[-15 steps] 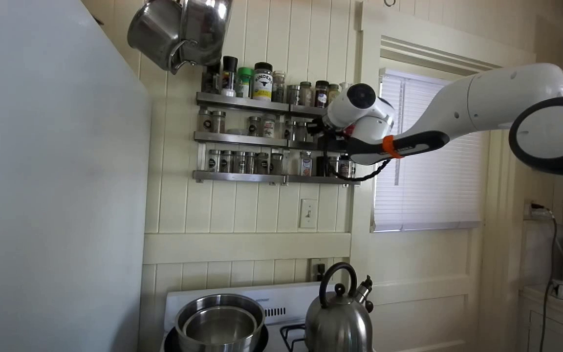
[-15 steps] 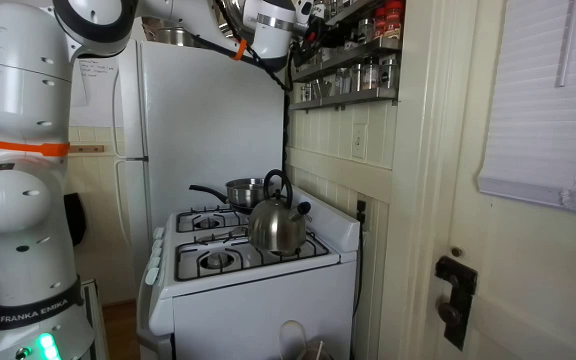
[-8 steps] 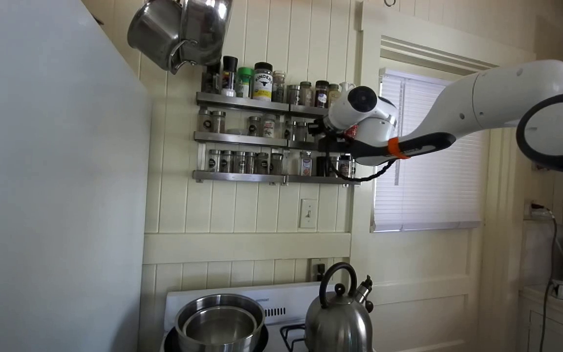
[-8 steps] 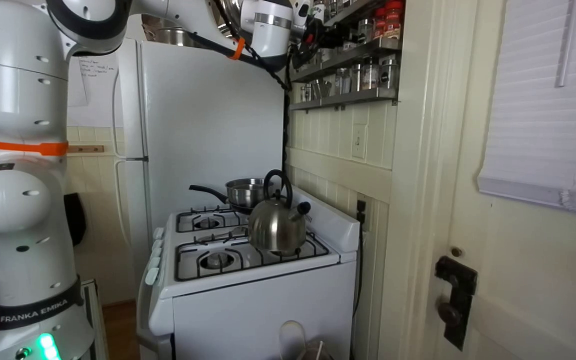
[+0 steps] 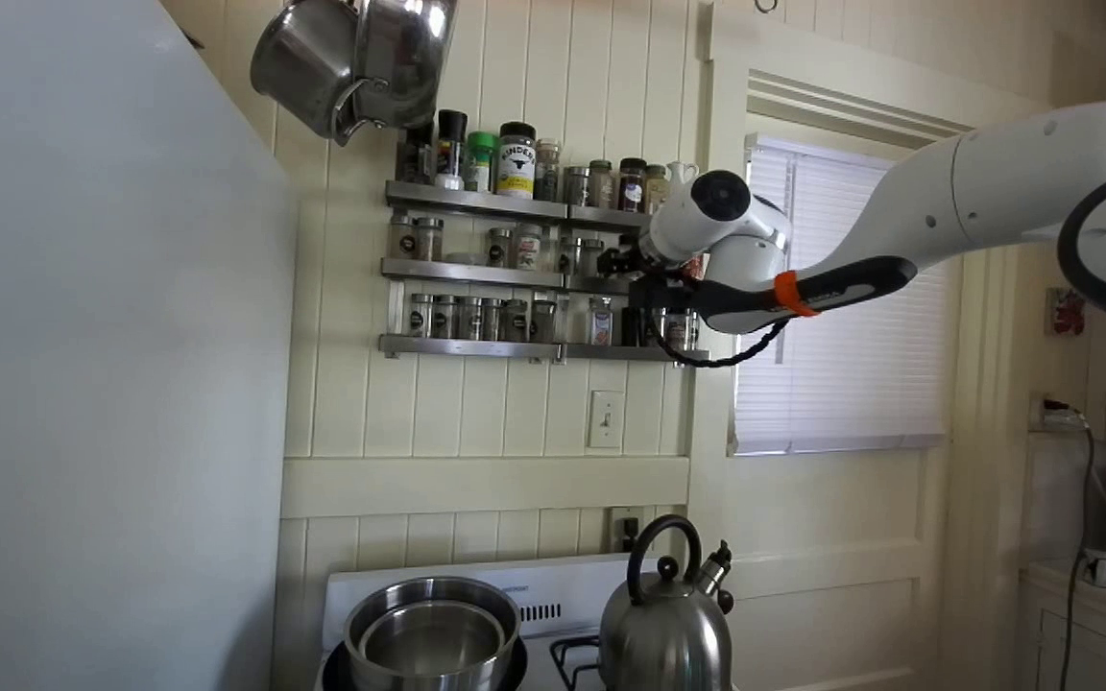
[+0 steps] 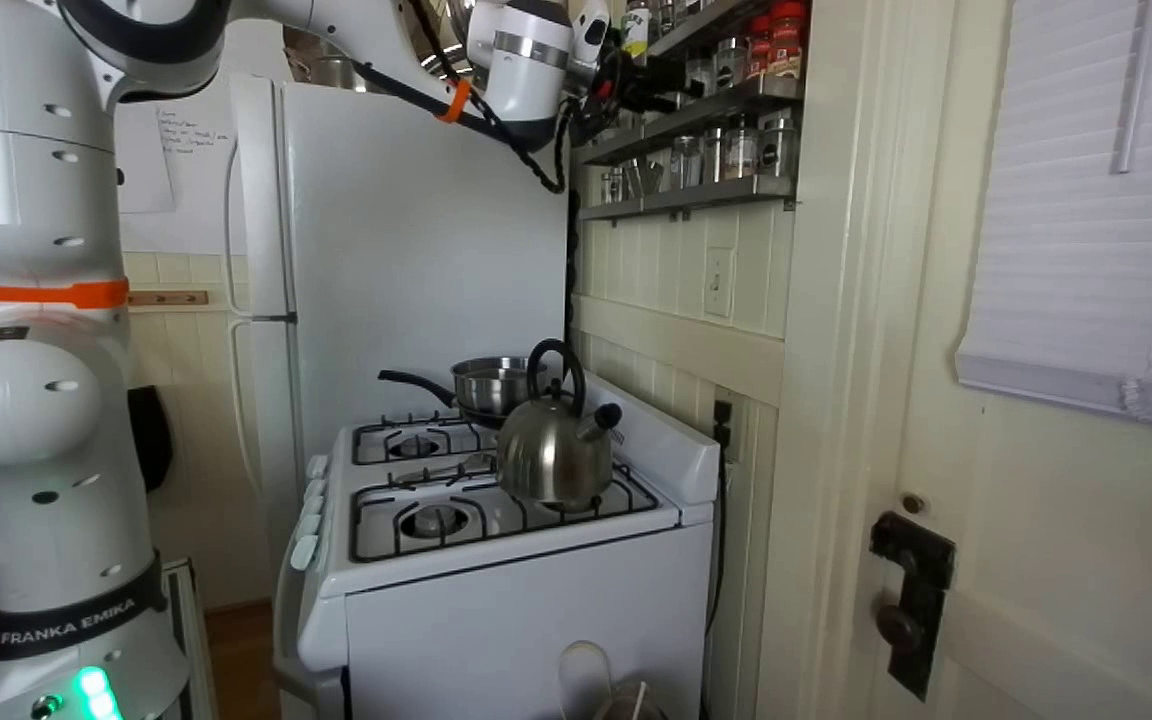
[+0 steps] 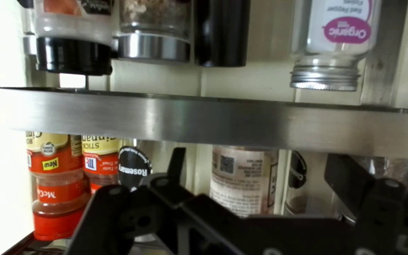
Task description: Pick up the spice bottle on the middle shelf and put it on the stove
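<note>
Upright bottle [image 7: 243,180] stands before spread gripper [image 7: 256,157]

The pale bottle stands on the middle shelf [image 7: 211,118], ahead of the gripper and, in the inverted wrist view, framed in its wide gap; contact cannot be judged. The bottle's long axis runs vertically, its top hidden behind the gripper. Red jars [image 7: 57,194] stand to one side; the stove [image 6: 526,610] lies well below the gripper.

The spice bottle [image 7: 241,184], cylindrical and pale whitish, its label bearing small print and a square code, stands upright on the middle shelf [image 7: 225,122], foot behind the front edge, upper end hidden. Shelf: grey metal, narrow, wall-mounted. The stove [image 6: 526,610] is white, with raised back panel and black grates, well below.
</note>
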`<state>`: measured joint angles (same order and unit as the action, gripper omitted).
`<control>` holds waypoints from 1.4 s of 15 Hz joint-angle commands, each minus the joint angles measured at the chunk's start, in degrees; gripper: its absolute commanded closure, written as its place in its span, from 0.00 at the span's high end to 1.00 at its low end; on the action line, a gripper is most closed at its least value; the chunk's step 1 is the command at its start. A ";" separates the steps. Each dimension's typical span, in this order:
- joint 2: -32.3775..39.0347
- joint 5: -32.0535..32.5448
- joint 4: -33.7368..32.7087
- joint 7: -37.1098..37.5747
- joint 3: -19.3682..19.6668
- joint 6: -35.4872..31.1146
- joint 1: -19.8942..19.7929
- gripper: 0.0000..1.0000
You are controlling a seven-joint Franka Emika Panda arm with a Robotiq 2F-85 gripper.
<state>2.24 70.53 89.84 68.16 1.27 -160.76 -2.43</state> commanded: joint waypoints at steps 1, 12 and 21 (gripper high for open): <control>-3.78 -3.07 4.49 -2.59 -0.32 -0.09 0.08 1.00; -4.07 -14.34 0.58 -14.88 -0.67 4.56 0.32 1.00; 0.47 -19.54 -5.66 -18.22 -0.52 4.92 0.02 1.00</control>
<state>0.41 53.75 87.42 52.38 0.85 -157.35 -2.47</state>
